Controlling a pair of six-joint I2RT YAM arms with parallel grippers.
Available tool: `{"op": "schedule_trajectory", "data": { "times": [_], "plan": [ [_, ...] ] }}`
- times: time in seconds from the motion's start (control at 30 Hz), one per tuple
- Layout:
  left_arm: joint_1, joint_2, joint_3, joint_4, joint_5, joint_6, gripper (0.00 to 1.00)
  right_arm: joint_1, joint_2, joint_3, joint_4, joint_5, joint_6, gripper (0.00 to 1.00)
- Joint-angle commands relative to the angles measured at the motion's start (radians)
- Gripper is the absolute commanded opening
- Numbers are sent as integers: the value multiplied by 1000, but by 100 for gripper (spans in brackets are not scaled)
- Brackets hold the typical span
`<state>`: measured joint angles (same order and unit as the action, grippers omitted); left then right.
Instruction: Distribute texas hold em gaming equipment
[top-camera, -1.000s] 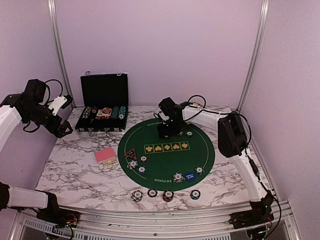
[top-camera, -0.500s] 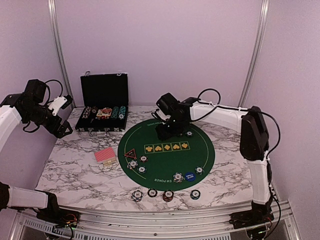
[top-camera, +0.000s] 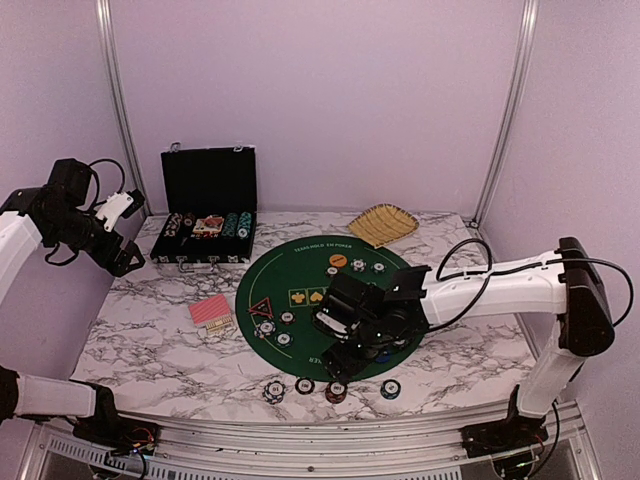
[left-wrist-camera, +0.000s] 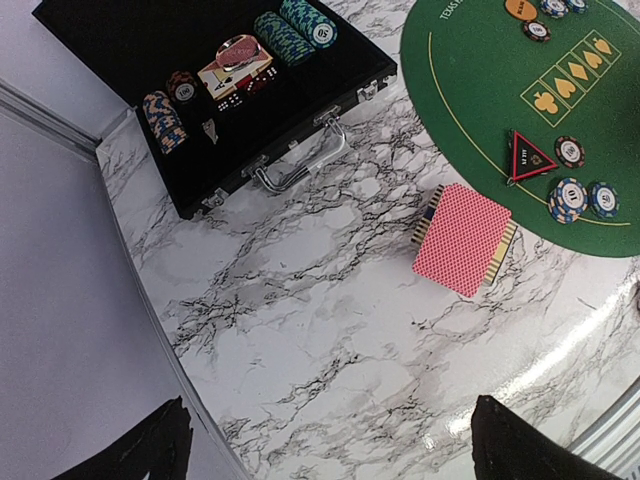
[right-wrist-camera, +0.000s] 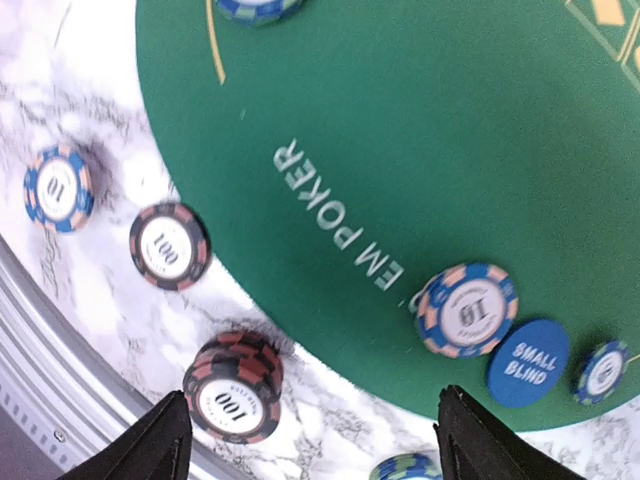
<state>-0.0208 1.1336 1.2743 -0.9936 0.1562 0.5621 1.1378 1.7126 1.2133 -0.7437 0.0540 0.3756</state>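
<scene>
Over the near rim of the green poker mat my right gripper hangs open with nothing between its fingers. Below it in the right wrist view lie a red-black 100 chip stack, a black 100 chip, blue 10 chips and the blue small-blind button. The pink-red cards rest on the marble left of the mat. On the mat sit the triangular marker and the orange button. My left gripper is open, high at the far left.
An open black case with chips and cards stands at the back left. A tan woven basket lies behind the mat. A metal rail runs along the near table edge, and walls close in on the left, back and right.
My right arm has swung from the far side of the mat to its near rim, uncovering the basket. The left arm has not moved.
</scene>
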Motion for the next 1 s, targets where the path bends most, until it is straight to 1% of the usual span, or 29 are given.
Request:
{"op": "schedule_trajectory", "data": {
  "times": [0.0,0.17,0.73,0.8,0.97],
  "plan": [
    [-1,-20,14,-28,13,-4,99,62,-20,-17,35,-31,93,84],
    [-2,-21,16,-31,11,-4,99,88,28,-8,57,-43,95,82],
    [-2,-15,24,-31,10,-5,99,91,82,10,57,-43,71,64],
    [-2,-14,25,-32,8,-5,99,91,85,7,58,-77,70,62],
    [-2,-13,25,-31,6,-4,99,94,88,-2,64,-83,69,60]
  ]
}}
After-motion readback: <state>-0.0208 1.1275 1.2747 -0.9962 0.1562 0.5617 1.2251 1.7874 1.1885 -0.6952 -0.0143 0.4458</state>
